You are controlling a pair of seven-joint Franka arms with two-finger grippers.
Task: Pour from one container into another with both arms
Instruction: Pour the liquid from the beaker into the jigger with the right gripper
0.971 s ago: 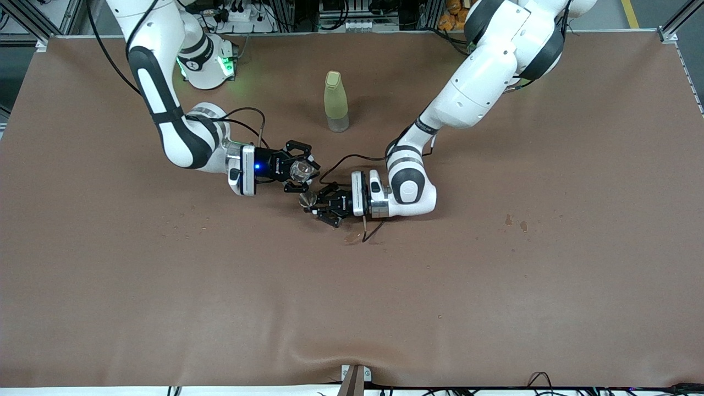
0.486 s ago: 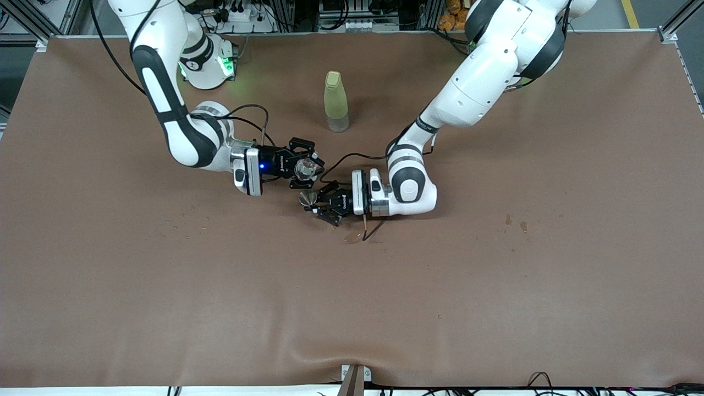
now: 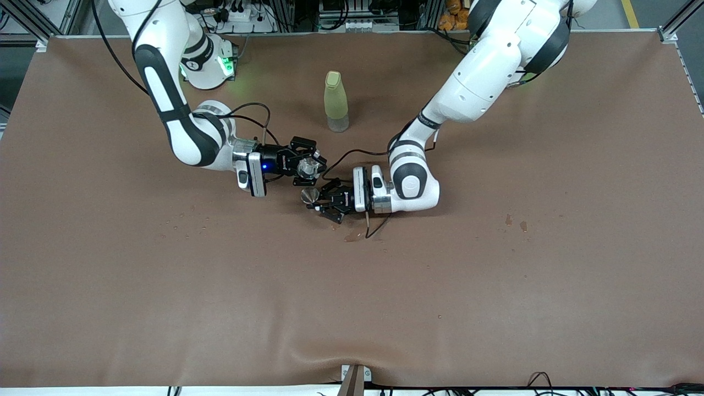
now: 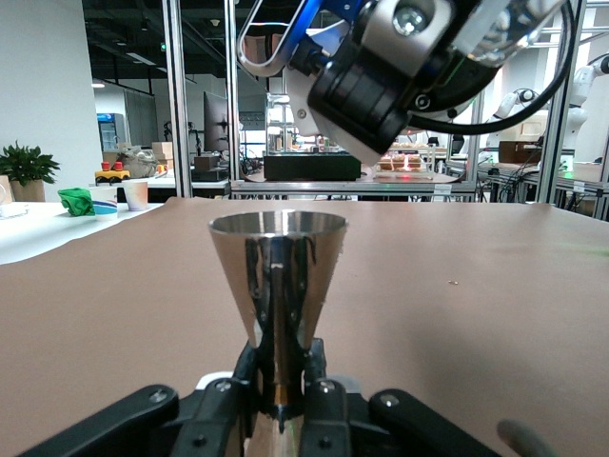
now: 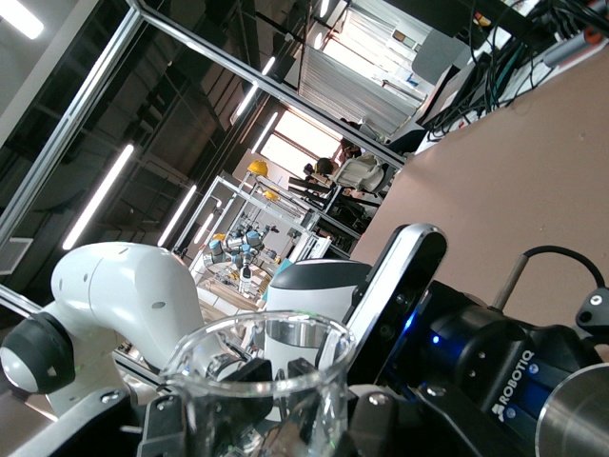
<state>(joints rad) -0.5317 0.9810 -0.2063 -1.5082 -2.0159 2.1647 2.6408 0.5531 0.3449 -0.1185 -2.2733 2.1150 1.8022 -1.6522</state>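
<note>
Mid-desk, both my arms low over the brown desk (image 3: 495,308), tools facing each other.

Right tool (image 3: 304,166): clamped tight on a clear glass beaker (image 3: 308,168), held above the desk and tipped toward the other tool. In the right wrist view the beaker (image 5: 262,381) rim fills the foreground, fingers (image 5: 162,419) pressed on its wall; whether it holds any liquid I cannot tell.

Left tool (image 3: 324,202): closed on a metal cone cup (image 3: 309,194), gripped low on its narrow stem. In the left wrist view the cone (image 4: 278,281) stands upright, mouth up, fingers (image 4: 319,381) pinching its base, and my right tool's body hangs above it at 1 o'clock.

In the front view the beaker sits just at 12 o'clock of the cone's mouth, very close; I cannot tell whether they touch.

A yellow-green bottle (image 3: 335,102) stands upright, capped, at 12 o'clock from the two tools, farther from the front camera, well apart from both.

A small dark wet patch (image 3: 352,237) marks the desk at 5 o'clock from the cone, nearer the front camera. Two small dark spots (image 3: 515,224) lie toward the left arm's end.
</note>
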